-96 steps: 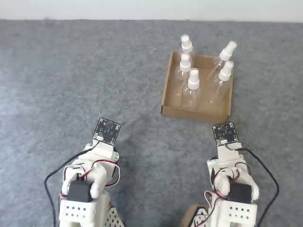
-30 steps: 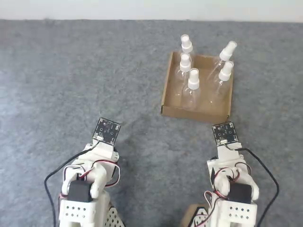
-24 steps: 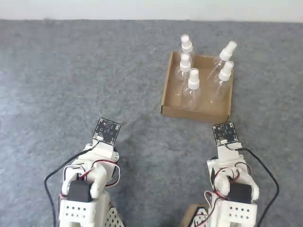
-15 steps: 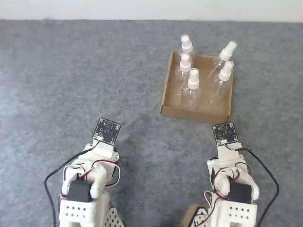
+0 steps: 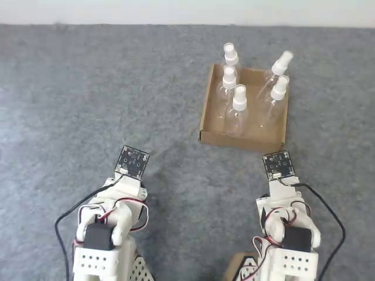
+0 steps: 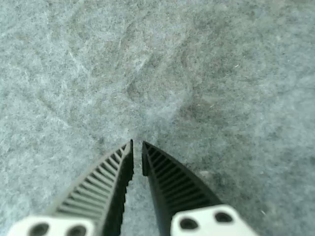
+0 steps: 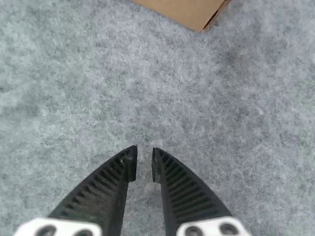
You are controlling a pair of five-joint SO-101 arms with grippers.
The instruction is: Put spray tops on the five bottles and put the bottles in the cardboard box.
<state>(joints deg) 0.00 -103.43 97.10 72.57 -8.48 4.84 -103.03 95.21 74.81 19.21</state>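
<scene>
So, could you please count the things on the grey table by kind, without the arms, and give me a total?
Clear bottles: 5
White spray tops: 5, one on each bottle
Cardboard box: 1
Total: 11

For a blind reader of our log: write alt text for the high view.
Five clear bottles with white spray tops stand in a cardboard box on grey carpet. The left arm and right arm sit at the near edge, apart from the box.
</scene>
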